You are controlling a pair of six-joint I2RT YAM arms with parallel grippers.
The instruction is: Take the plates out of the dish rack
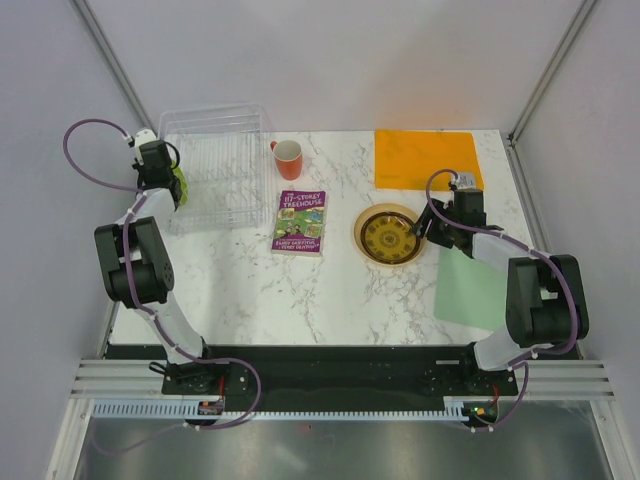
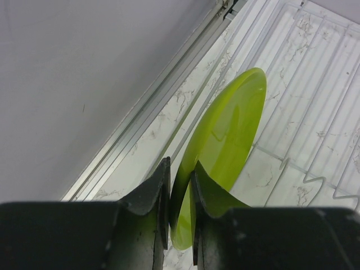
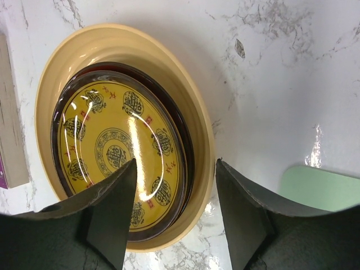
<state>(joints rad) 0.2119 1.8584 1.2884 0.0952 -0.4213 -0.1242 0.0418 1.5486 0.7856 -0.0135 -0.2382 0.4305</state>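
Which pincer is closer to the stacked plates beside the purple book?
Right. The right pincer is open over the stacked plates' rim; the left pincer is far off at the dish rack, shut on the lime-green plate.

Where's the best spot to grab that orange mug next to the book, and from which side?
Likely the rim wall, straddled from straight above: the orange mug stands upright, mouth up. Take the wall away from the handle, which juts toward the dish rack.

rack (image 1: 215, 165) far left, mug (image 1: 288, 158) beside it, book (image 1: 300, 222) left of plates (image 1: 390, 236)
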